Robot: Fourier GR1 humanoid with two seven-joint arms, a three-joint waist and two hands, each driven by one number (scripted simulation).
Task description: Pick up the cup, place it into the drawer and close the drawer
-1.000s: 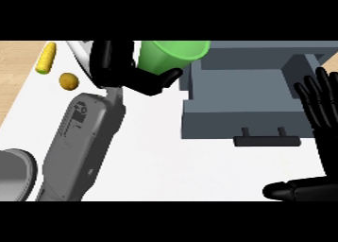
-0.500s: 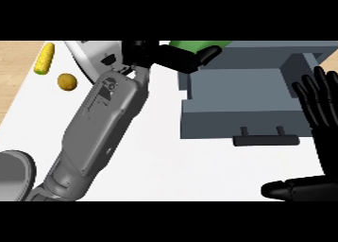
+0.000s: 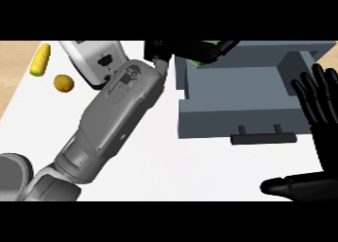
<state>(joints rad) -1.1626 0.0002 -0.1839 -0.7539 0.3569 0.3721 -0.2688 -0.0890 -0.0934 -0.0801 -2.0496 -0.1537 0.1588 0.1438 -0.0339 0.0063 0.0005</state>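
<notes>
My left hand (image 3: 189,48) is shut on the green cup (image 3: 211,47) at the top of the head view. Only a small green patch of the cup shows between the black fingers. Hand and cup hang over the far left corner of the open grey drawer (image 3: 234,116), whose dark handle (image 3: 263,138) faces me. The left forearm stretches diagonally from the lower left up to it. At the right edge my right hand (image 3: 325,106) rests open, fingers up, beside the drawer's right wall.
A corn cob (image 3: 40,60) and a small brown potato (image 3: 63,83) lie at the far left on the white counter top (image 3: 12,80). A white block (image 3: 88,54) stands behind the left arm. The white counter top (image 3: 164,165) spreads in front of the drawer.
My left hand has carried the cup up and to the right, from beside the drawer's left wall to over its far corner; more of the cup is hidden now. The right hand has stayed put.
</notes>
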